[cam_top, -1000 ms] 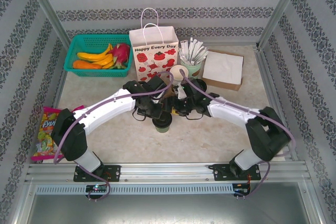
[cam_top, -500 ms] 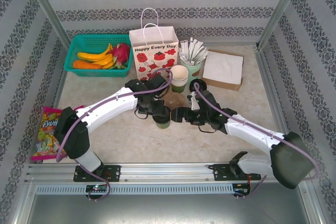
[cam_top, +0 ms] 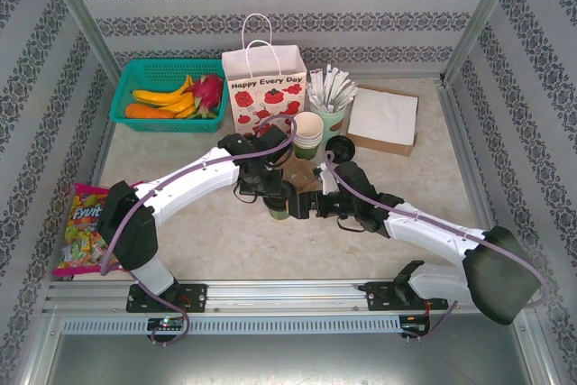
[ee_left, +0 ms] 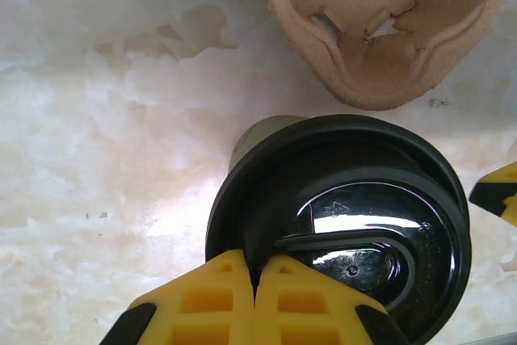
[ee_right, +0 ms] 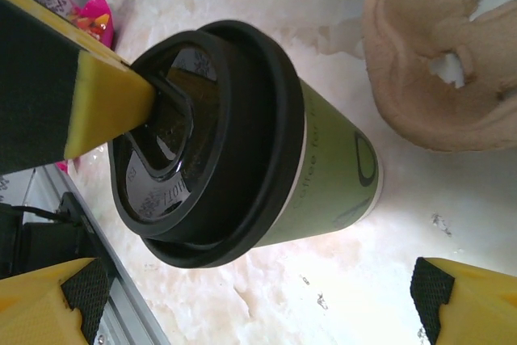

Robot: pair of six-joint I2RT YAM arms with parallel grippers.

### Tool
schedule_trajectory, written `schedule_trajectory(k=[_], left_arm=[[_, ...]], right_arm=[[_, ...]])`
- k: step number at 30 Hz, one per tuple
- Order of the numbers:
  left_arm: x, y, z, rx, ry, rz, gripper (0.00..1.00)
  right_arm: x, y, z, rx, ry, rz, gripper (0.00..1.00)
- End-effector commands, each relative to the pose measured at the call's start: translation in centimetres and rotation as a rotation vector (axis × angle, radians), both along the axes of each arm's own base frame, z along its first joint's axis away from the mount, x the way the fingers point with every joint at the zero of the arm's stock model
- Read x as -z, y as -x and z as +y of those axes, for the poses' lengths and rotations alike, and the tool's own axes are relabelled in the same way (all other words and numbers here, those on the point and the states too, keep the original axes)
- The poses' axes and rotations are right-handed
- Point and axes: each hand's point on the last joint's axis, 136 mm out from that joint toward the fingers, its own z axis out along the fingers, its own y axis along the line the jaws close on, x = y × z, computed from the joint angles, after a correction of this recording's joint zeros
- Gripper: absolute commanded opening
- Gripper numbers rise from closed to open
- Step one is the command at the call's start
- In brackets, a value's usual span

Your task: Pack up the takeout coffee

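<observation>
One takeout coffee (ee_right: 323, 175) stands upright on the desk (ee_left: 97, 159). The left fingers (ee_left: 202, 305), closed tip to tip, touch the top of its black lid (ee_left: 363, 224). The right fingers (ee_right: 48, 305) gape wide, one on either side, both clear of it. One pulp carrier (ee_left: 380, 30) lies just beyond the left fingertips.

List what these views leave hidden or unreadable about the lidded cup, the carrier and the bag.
- Top view: the takeout coffee is mostly covered by the left gripper.
- Left wrist view: the cup carrier is cut off by the top edge.
- Right wrist view: part of the cup's print curves away and is unreadable.
- Top view: the paper bag hides its inside behind its front wall.
</observation>
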Motion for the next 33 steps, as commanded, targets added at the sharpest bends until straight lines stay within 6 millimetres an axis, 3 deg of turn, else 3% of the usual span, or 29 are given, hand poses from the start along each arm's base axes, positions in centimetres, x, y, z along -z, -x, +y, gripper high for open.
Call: schedule_trajectory(k=[1,6,13,16,21,24,28,33], left_arm=[[2.1,1.0,1.4,-0.015,-0.103,0.059,0.00],[2.2,1.0,1.3,-0.012,-0.102,0.066,0.00],[2.5,1.1,1.2,-0.001,-0.099,0.073,0.00],[3.6,1.9,0.9,-0.006,-0.080,0.117,0.00],[5.7,2.8,1.7,0.002,-0.122,0.170,0.00],[5.9,2.6,2.4,0.018,-0.171,0.159,0.00],[4.8,2.1,2.1,0.016,-0.158,0.141,0.00],[4.9,2.2,1.0,0.002,-0.107,0.162,0.00]], right_arm=[[-0.4,-0.4,0.7,-0.032,-0.004,-0.063,0.98],[0.5,-0.7,0.5,-0.010,0.038,-0.076,0.98],[4.2,-2.1,-2.6,0.137,0.243,-0.073,0.96],[6.9,-1.6,-4.1,0.172,0.322,-0.017,0.96],[9.1,-0.3,-3.9,0.150,0.327,0.080,0.95],[7.6,-0.3,-2.5,0.115,0.255,0.072,0.94],[3.2,-0.6,0.0,0.036,0.127,-0.037,0.96],[1.9,-1.1,1.1,0.006,0.098,-0.090,0.97]])
